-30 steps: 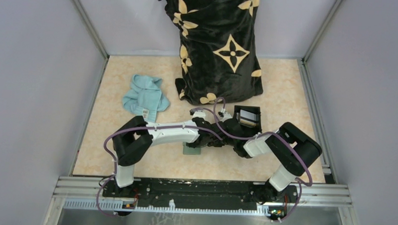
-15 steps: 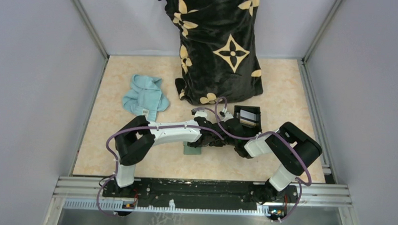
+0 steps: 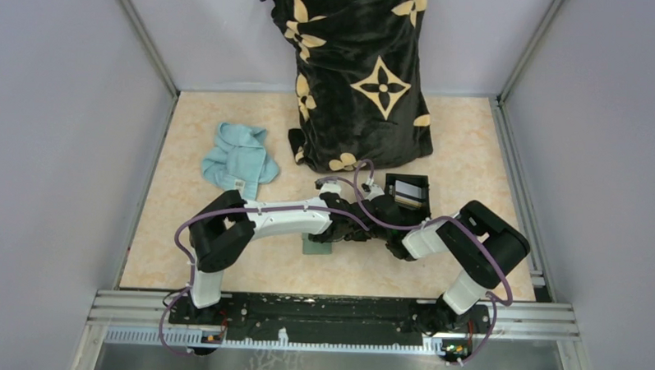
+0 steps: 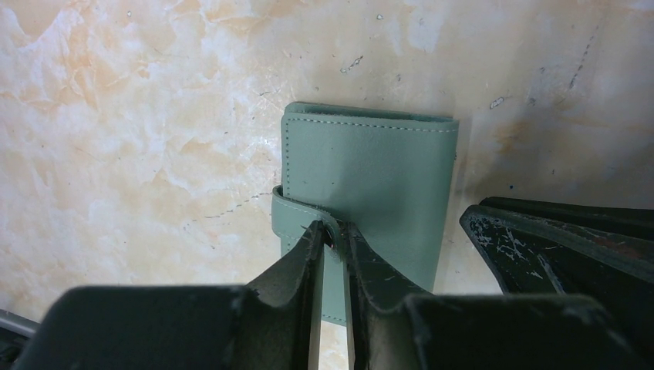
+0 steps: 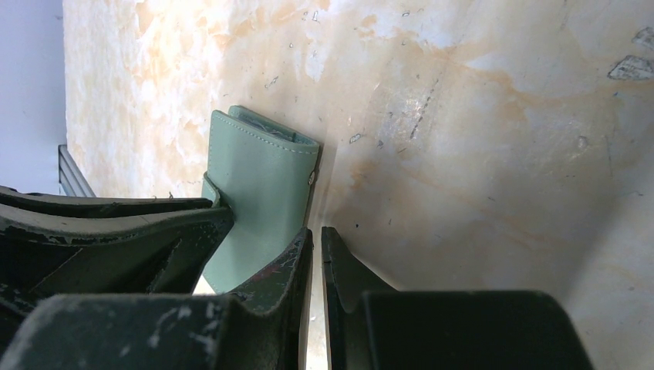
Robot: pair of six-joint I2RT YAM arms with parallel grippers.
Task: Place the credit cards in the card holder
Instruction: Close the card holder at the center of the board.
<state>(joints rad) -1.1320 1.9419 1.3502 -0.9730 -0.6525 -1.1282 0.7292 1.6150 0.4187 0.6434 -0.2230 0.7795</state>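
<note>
Between the left jaws sits the strap (image 4: 297, 210) of the card holder (image 4: 370, 166).

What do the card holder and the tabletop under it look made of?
Card holder: soft leather or faux leather, matte sage green, stitched along the edges; which one is unclear. Tabletop: hard, smooth, marble-patterned beige-orange surface with dark scuffs, possibly laminate.

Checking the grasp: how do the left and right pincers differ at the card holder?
The left pincer pinches the card holder's strap; the right pincer shows nothing between its fingers. The left comes at its strap side, the right sits beside its opposite edge. Both are nearly closed.
</note>
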